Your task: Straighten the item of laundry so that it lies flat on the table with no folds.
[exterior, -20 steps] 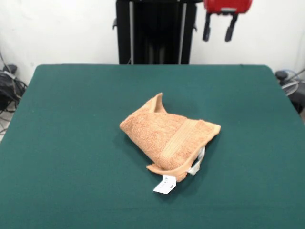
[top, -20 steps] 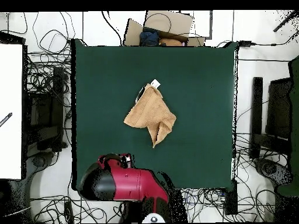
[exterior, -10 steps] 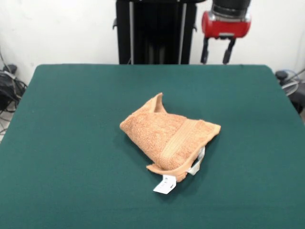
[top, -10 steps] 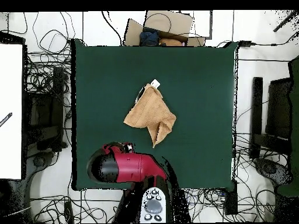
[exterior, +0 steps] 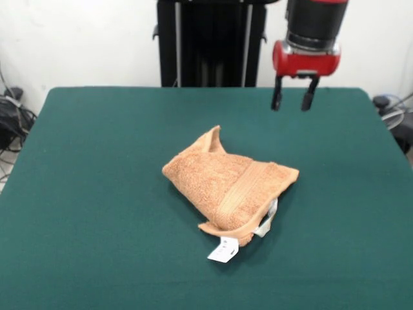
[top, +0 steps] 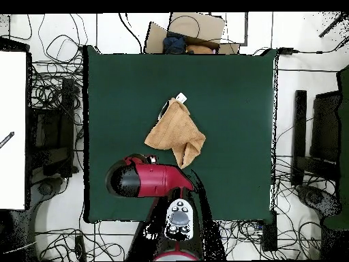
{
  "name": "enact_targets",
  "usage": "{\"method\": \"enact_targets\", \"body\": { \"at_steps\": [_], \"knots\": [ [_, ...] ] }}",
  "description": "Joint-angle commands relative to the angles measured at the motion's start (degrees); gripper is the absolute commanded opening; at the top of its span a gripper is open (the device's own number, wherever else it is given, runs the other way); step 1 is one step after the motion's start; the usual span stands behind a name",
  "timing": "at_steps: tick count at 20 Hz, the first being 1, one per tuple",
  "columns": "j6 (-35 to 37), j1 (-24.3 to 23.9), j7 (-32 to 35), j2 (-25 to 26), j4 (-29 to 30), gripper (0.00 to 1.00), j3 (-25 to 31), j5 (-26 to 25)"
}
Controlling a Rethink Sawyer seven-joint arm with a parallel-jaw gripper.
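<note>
The orange-tan towel (exterior: 227,184) lies crumpled and folded near the middle of the dark green table (exterior: 97,161), one corner sticking up. A woven border band runs across its right part. Two white tags show at its near edge, one flat on the table (exterior: 223,250). It also shows in the overhead view (top: 176,133). My gripper (exterior: 292,101) hangs open and empty above the table's far right part, behind the towel and clear of it. In the overhead view the red arm (top: 146,179) covers the gripper.
The robot's black pedestal (exterior: 210,42) stands behind the table's far edge. Cables and equipment (top: 48,102) lie on the floor around the table. A cardboard box (top: 194,31) sits beyond one table edge in the overhead view.
My gripper has come down and forward over the table's far edge toward the towel. The towel has not moved.
</note>
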Motion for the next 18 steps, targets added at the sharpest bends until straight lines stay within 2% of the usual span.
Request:
{"method": "enact_targets", "body": {
  "at_steps": [1, 9, 18],
  "knots": [
    [-0.3, -0.1, 6.6, 5.0, -7.6, 1.0, 0.0, -1.7],
    [-1.3, 0.6, 7.0, 8.2, -11.4, 1.0, -1.0, -2.0],
    [-2.4, 0.2, 7.0, 9.7, -12.5, 1.0, -0.9, -2.5]
  ]
}}
